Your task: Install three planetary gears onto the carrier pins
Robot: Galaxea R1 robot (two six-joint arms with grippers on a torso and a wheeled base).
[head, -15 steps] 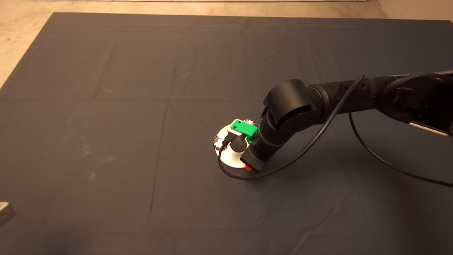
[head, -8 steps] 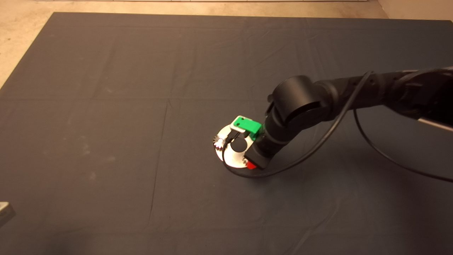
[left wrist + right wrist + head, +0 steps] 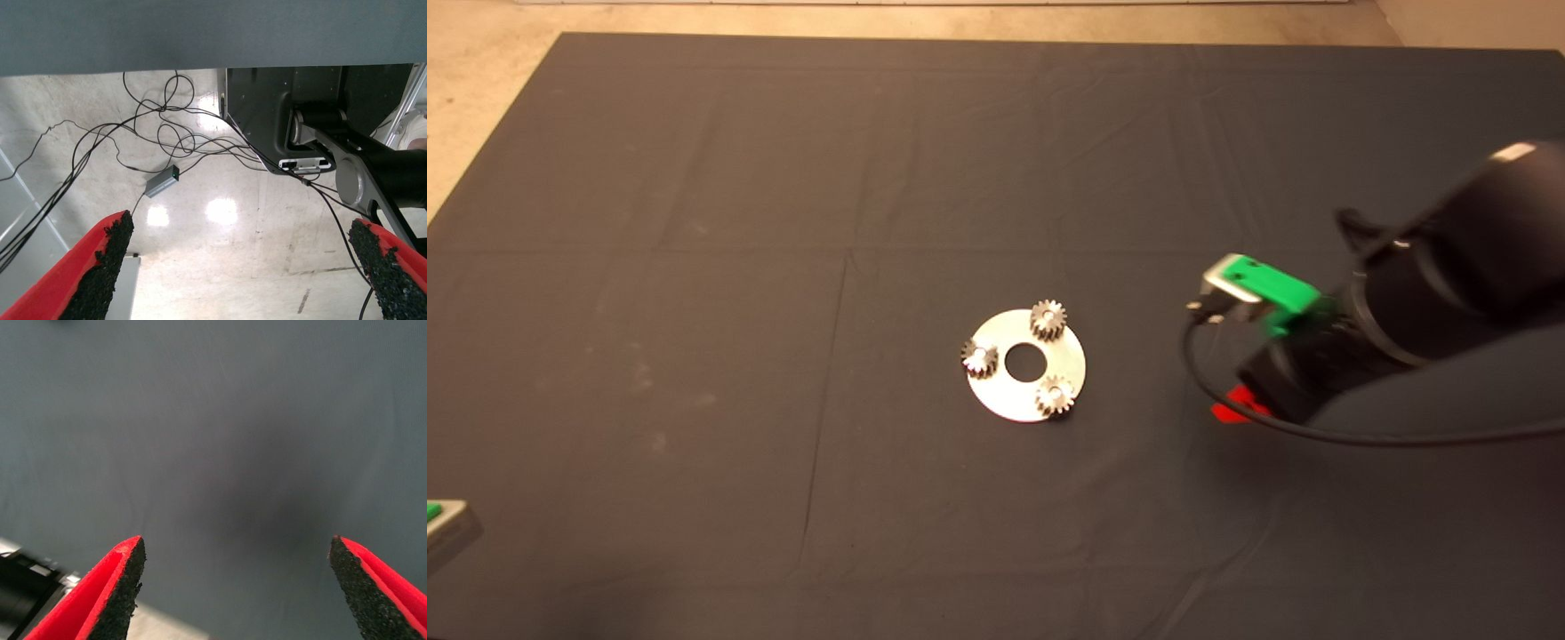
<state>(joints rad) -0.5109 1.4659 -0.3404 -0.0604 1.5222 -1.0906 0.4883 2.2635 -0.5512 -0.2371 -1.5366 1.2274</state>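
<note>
Half a second ago the right gripper (image 3: pixel 1232 404) hung low over the disc; now it sits well off to the right of it, above bare mat (image 3: pixel 694 222), its red fingers (image 3: pixel 110 587) spread wide apart and holding nothing.

Nearest in the head view, the left gripper (image 3: pixel 440 524) waits at the lower left edge. Its wrist view looks past the mat's edge to a pale floor with tangled cables (image 3: pixel 167 133), and its fingers (image 3: pixel 100 267) are likewise wide apart.

Further in, near the middle of the mat, lies the round shiny disc (image 3: pixel 1009 396) with its central hole. All three gears sit on it around the hole: one at the near right (image 3: pixel 1055 396), one at the left (image 3: pixel 979 357), one at the far side (image 3: pixel 1048 319). The pins are hidden under the gears.
</note>
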